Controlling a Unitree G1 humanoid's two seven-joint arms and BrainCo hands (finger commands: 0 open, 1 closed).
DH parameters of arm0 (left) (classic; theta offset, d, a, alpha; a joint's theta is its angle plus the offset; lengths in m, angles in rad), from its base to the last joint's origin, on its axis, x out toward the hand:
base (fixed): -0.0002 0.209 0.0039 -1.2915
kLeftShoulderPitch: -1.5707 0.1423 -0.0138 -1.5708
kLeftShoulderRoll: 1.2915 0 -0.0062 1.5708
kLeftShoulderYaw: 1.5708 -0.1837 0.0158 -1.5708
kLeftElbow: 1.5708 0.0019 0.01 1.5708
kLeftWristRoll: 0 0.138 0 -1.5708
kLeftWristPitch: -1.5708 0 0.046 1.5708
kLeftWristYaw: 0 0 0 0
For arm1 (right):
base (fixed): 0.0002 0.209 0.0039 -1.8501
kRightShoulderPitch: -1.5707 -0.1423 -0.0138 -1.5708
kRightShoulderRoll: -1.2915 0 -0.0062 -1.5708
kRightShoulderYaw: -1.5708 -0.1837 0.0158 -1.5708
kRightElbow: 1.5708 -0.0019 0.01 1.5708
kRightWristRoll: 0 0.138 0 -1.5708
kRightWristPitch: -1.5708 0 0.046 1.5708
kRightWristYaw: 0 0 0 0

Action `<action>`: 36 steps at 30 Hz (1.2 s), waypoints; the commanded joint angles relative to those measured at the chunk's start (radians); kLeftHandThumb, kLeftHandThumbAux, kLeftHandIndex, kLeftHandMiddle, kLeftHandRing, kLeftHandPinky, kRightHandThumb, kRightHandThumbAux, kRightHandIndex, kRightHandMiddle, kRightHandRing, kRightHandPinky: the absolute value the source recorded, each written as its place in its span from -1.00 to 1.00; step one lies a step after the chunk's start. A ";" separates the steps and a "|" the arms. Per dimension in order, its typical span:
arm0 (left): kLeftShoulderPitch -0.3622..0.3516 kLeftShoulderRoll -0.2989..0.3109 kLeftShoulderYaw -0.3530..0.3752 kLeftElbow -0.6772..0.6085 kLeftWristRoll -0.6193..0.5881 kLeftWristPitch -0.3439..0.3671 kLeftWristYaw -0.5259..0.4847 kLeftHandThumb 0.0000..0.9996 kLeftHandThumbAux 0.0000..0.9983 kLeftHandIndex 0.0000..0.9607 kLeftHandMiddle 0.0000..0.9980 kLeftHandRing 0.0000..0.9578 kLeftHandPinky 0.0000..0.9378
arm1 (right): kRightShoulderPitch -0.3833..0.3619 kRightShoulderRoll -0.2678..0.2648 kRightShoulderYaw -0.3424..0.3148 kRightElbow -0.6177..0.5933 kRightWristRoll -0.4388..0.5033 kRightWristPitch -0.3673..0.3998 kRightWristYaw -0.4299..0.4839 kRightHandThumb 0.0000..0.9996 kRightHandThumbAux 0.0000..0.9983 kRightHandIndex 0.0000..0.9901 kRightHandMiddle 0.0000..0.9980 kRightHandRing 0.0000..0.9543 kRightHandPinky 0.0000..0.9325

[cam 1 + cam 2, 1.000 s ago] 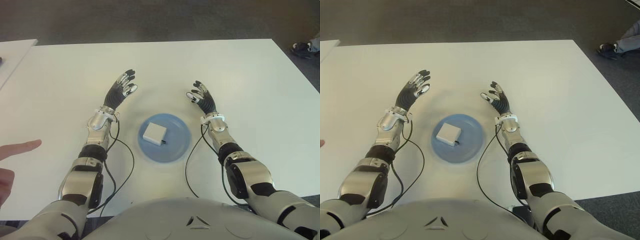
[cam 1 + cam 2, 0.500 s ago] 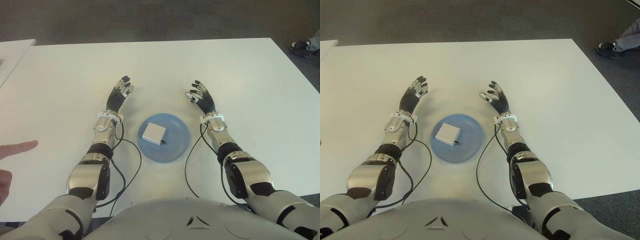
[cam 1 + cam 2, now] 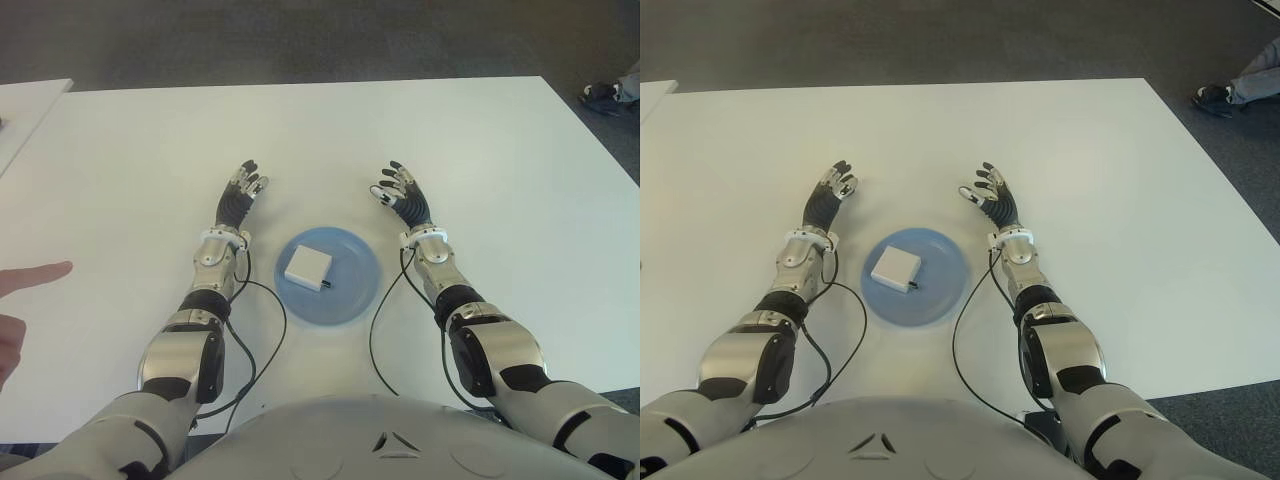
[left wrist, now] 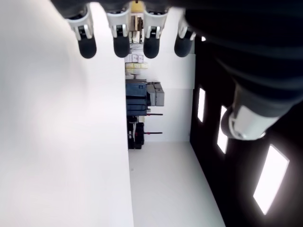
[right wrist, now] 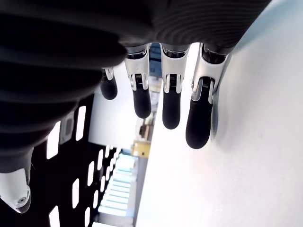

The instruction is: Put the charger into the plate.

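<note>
charger sits in the plate, away from my fingers; left hand and right hand spread, empty — best kept clear; no nudging the rim.

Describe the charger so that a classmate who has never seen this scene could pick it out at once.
Start at the big white table and find the round blue plate near the robot's body, between the open left robot hand and right robot hand. The charger lies in that plate: a small white square block, the only thing on the blue.
</note>
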 commanded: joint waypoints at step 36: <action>-0.013 0.013 -0.043 0.078 0.074 0.111 -0.040 -0.91 0.11 -1.00 -1.00 -1.00 -1.00 | 0.076 0.018 0.000 0.083 -0.011 0.110 0.001 -0.84 0.17 -1.00 -0.63 -0.50 -0.59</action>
